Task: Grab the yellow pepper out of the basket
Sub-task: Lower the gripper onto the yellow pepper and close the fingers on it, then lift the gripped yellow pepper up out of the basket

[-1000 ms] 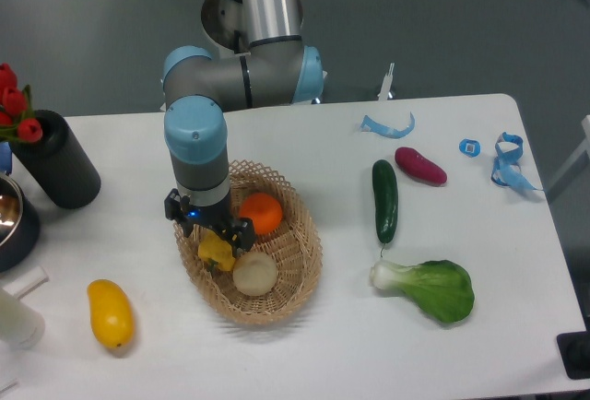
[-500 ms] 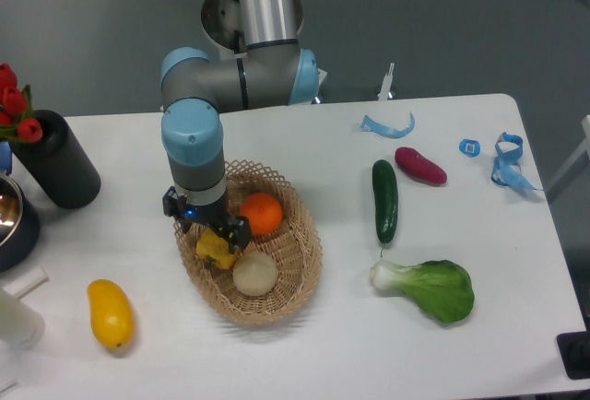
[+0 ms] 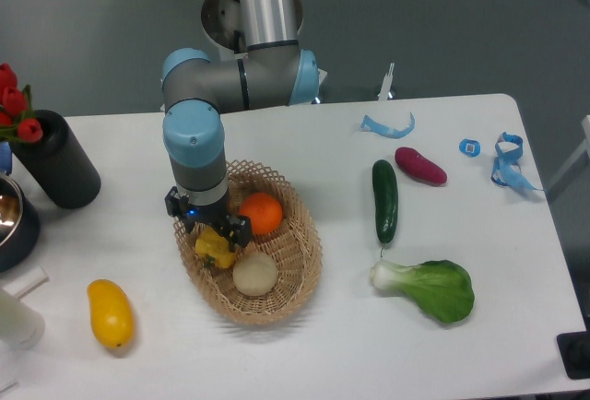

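The yellow pepper is small and lumpy and shows at the left inside of the wicker basket. My gripper points straight down over it, with dark fingers on either side of the pepper, shut on it. The pepper sits on the basket floor, beside a pale beige ball and an orange fruit in the same basket. The gripper body hides the pepper's top.
A yellow mango-like fruit lies front left. A cucumber, a purple vegetable and a bok choy lie to the right. A black cylinder with red flowers and a dark bowl stand at the left edge.
The gripper and the yellow pepper have barely moved over the second. The other fruits and the basket stayed put.
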